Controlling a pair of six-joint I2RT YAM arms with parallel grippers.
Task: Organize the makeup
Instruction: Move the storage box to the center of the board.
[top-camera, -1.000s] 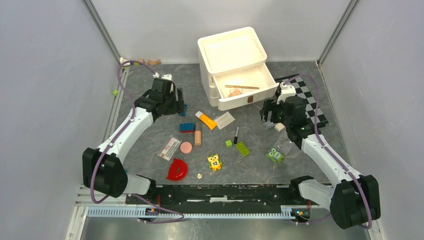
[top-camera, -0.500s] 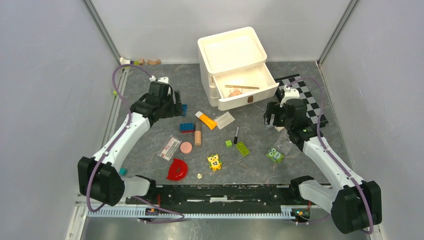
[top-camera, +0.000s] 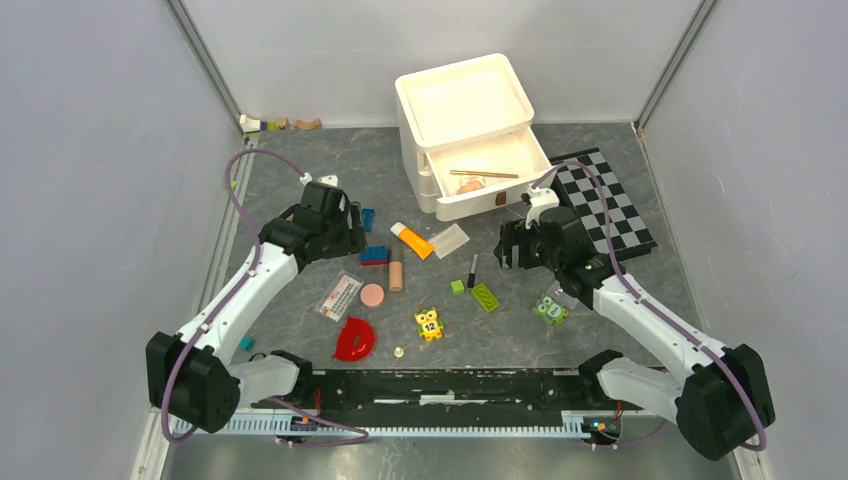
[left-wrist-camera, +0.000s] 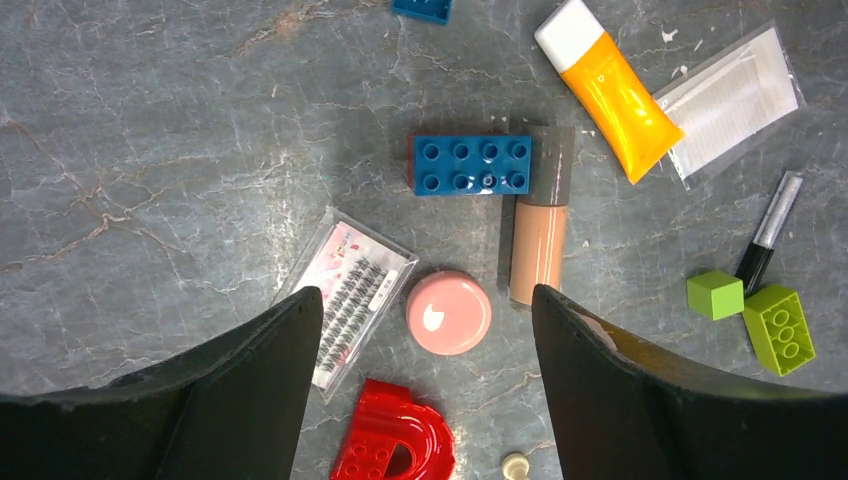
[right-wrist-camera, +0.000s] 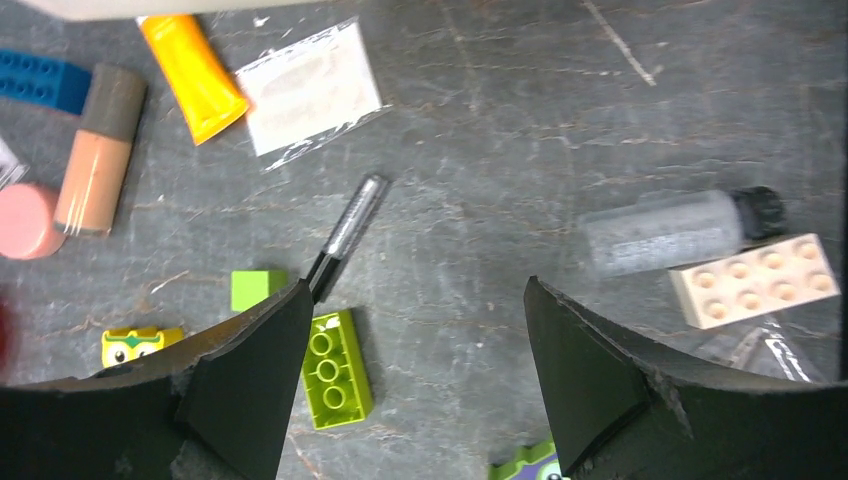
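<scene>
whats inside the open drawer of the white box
The drawer holds a thin brown stick and a small pinkish item near its left end. The drawer's rear sits under the top of the white box, so anything there is hidden.

Drawer unit (top-camera: 470, 110) at back centre of the surface (top-camera: 290, 165), drawer (top-camera: 490, 178) pulled out toward the arms. Checkerboard (top-camera: 600, 200) to its right. Just before the drawer: tube (top-camera: 412, 240), packet (top-camera: 449, 239) just right of it. Stick (top-camera: 396, 268) before the tube, brick (top-camera: 375, 254) against its far end's left. Disc (top-camera: 372, 295) left of the stick's near end, lash pack (top-camera: 340, 296) left of the disc, half-ring (top-camera: 354, 339) before both. Pencil (top-camera: 472, 270) right of the stick, cube (top-camera: 457, 287) by its near end. Owl block (top-camera: 429, 323) before the cube.
</scene>
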